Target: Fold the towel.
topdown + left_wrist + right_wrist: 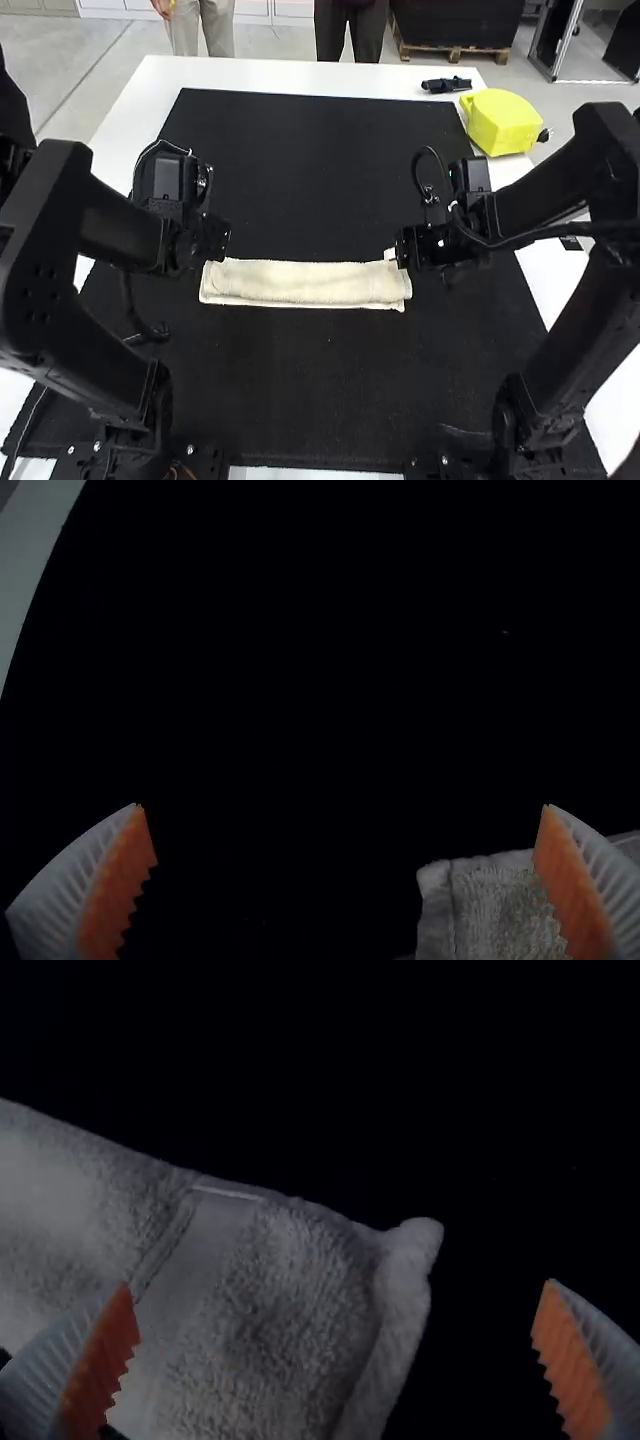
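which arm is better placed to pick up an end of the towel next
Probably the right. One end of the towel lies largely between the open fingers of the right tool. The left tool is open too, but its end sits mostly toward one finger.

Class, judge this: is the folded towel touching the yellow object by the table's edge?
Apart: in the high view, a stretch of mat lies between towel and yellow object.

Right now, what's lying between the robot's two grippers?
The towel, folded into a long, narrow strip, lies on the black mat between the left gripper and the right gripper. The high view shows this.
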Action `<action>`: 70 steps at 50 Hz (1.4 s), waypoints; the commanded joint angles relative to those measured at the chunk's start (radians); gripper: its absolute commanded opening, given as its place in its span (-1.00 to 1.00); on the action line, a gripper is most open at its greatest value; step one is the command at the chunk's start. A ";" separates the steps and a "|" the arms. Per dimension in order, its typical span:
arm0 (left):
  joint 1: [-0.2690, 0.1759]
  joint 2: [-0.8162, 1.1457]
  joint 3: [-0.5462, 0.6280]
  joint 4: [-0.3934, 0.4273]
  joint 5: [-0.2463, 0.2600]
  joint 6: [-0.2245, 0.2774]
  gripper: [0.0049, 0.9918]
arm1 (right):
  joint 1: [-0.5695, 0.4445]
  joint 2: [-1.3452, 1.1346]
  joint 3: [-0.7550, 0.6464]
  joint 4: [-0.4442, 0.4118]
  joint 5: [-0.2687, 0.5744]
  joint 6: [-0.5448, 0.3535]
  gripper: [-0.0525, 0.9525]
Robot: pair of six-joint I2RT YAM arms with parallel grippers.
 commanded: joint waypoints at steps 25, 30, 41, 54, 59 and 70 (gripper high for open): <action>-0.001 -0.029 0.046 0.006 -0.005 -0.008 0.79 | -0.095 0.118 0.054 -0.029 -0.134 0.086 0.91; -0.001 -0.029 0.051 0.008 -0.005 -0.008 0.79 | -0.101 0.138 0.058 -0.034 -0.134 0.082 0.91; -0.001 -0.029 0.063 0.000 -0.005 -0.008 0.79 | -0.072 0.171 0.060 -0.051 -0.131 0.071 0.91; -0.001 -0.029 0.063 -0.002 -0.005 -0.008 0.78 | -0.032 0.186 0.060 -0.063 -0.136 0.051 0.91; -0.001 -0.029 0.063 -0.002 -0.005 -0.008 0.78 | -0.018 0.198 0.066 -0.081 -0.137 0.034 0.91; -0.003 -0.029 0.063 0.001 -0.005 -0.008 0.79 | 0.023 0.201 0.065 -0.100 -0.126 0.005 0.91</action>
